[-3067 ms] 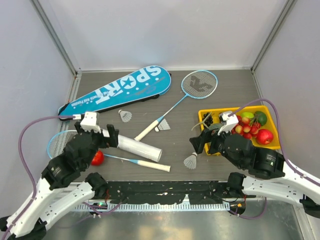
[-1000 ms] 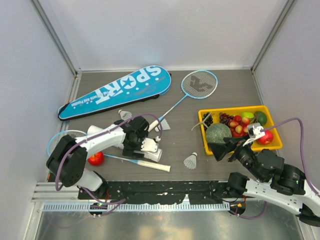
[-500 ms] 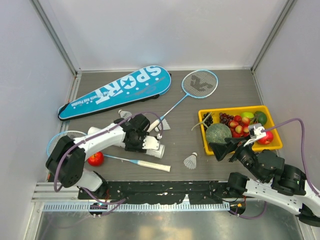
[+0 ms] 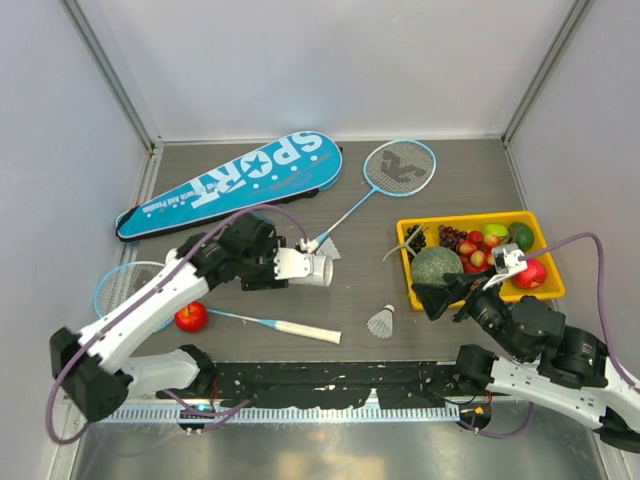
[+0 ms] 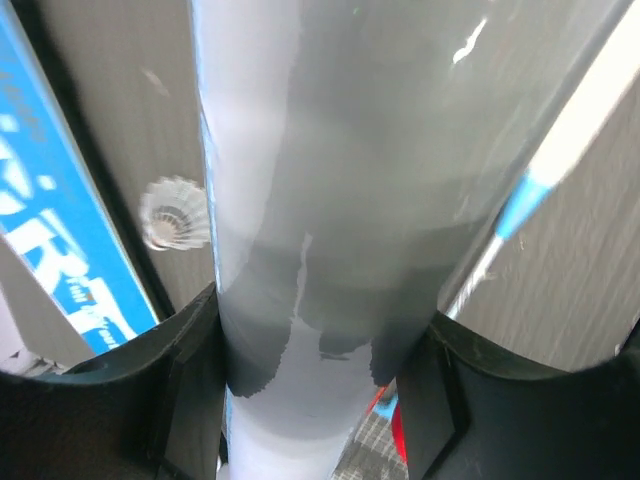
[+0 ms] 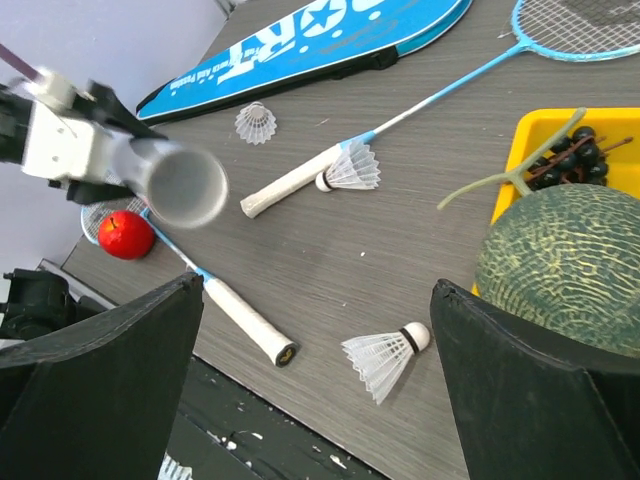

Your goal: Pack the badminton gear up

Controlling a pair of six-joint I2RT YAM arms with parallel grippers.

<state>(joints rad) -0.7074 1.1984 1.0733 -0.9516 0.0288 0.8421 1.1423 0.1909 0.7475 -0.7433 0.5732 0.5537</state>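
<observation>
My left gripper [image 4: 285, 268] [image 5: 310, 390] is shut on the long white tube [image 4: 312, 268] [image 5: 300, 200] and holds it off the table, its open end [image 6: 185, 185] facing right. My right gripper [image 4: 440, 296] [image 6: 320, 380] stands open to the right of a shuttlecock [image 4: 381, 321] [image 6: 385, 355]. A second shuttlecock [image 4: 326, 249] [image 6: 350, 167] lies by one racket's handle [image 6: 290, 185]; a third [image 6: 257, 122] [image 5: 175, 212] lies near the blue SPORT bag [image 4: 235, 180]. One racket head [image 4: 398, 165] lies at the far middle. The other racket [image 4: 125, 285] lies near left, its handle [image 4: 305, 330] in front.
A yellow tray [image 4: 545, 285] of fruit with a green melon [image 4: 437, 266] stands at the right, just beyond my right gripper. A small red apple [image 4: 190, 316] [image 6: 125, 235] rests beside the near racket's shaft. Grey walls close in the left, right and back.
My left gripper has closed on the tube and raised it off the table, swinging it up and slightly rightward. The right arm has moved a little to the right.
</observation>
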